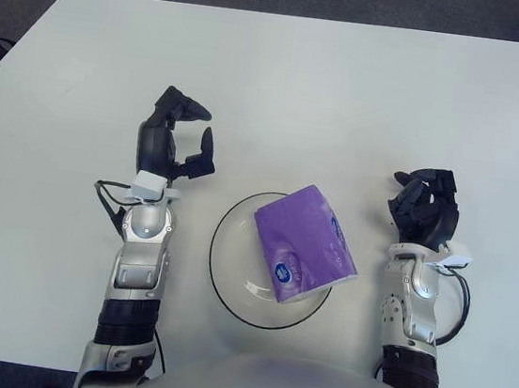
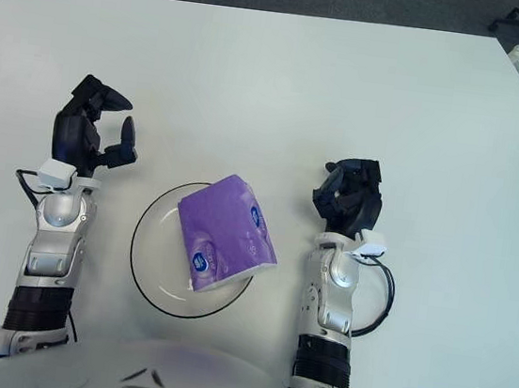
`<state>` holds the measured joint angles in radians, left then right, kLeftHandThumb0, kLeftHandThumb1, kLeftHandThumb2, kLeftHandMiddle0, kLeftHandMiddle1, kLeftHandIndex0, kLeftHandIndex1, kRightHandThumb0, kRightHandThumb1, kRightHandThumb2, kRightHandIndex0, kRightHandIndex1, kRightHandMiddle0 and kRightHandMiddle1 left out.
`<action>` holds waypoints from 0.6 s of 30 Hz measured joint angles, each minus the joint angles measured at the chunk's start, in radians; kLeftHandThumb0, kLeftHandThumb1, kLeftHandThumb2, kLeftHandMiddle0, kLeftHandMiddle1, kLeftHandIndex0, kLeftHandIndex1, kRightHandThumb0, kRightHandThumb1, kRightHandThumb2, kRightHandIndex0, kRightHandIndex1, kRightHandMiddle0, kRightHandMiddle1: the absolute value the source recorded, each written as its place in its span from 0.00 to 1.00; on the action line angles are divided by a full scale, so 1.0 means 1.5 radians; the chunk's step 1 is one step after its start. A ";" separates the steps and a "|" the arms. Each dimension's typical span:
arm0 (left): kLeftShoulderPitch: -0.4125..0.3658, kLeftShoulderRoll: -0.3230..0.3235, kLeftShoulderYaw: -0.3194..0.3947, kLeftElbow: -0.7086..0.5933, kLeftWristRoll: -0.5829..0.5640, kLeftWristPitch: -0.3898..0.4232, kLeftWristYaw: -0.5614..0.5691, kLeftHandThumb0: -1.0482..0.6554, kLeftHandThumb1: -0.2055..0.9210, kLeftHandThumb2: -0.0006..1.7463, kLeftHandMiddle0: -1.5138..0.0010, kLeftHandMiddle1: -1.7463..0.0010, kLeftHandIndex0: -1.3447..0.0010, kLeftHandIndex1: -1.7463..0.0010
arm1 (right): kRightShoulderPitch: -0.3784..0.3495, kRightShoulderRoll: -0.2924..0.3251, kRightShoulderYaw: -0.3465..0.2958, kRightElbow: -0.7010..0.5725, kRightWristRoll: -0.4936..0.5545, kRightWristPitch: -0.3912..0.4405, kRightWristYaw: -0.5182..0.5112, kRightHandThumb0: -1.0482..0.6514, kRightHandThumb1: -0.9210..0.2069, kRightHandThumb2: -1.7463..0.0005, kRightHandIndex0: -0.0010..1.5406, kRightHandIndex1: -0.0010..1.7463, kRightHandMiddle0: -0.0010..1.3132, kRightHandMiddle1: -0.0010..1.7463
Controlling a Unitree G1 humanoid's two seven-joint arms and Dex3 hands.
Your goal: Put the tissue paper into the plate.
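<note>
Left hand (image 1: 179, 139) is off to the left of the clear glass plate (image 1: 224, 264), up clear of the white table (image 1: 349, 82), its dark fingers (image 1: 190, 108) spread loosely and holding nothing, so it reads as a hand that is done with the object, not one about to grab. Forearm runs straight down toward the body, wrist roughly level with the plate's far rim, with a clear gap between hand and plate. The purple plastic-wrapped tissue pack (image 1: 305, 243) sits inside the plate, angled diagonally; its lower corner with the round blue-white label is down in the bowl and its right edge overhangs the rim on the robot's right. My read: the tilt comes from the pack being about as wide as the plate, so it can't lie flat and props itself on the rim. Looks stable enough, though I can't tell how much of its underside actually touches glass. Right hand (image 1: 425, 209) shows to the right of the plate, fingers curled in on themselves and empty, parked upright on its forearm, apparently idle and not involved. Judging by the layout, the placement is effectively complete; the only open concern is the overhang, which a nudge toward the plate centre would fix if a tidier seat is wanted.
</note>
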<state>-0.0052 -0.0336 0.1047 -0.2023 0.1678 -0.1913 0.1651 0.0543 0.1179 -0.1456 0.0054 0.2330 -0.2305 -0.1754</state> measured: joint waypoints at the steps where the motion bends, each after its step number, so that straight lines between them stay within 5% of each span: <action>1: 0.004 -0.002 0.000 0.001 0.001 0.003 0.004 0.32 0.40 0.81 0.16 0.00 0.50 0.00 | 0.000 0.000 0.000 0.000 -0.001 0.000 0.000 0.38 0.28 0.45 0.44 0.87 0.30 1.00; 18: 0.051 -0.001 0.006 0.092 -0.007 -0.016 0.020 0.33 0.47 0.75 0.17 0.00 0.55 0.00 | 0.000 0.000 0.009 0.001 -0.008 0.000 0.012 0.38 0.29 0.44 0.45 0.86 0.30 1.00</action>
<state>0.0720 -0.0351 0.1137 -0.0647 0.1574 -0.2146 0.1947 0.0541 0.1178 -0.1327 0.0062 0.2217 -0.2304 -0.1579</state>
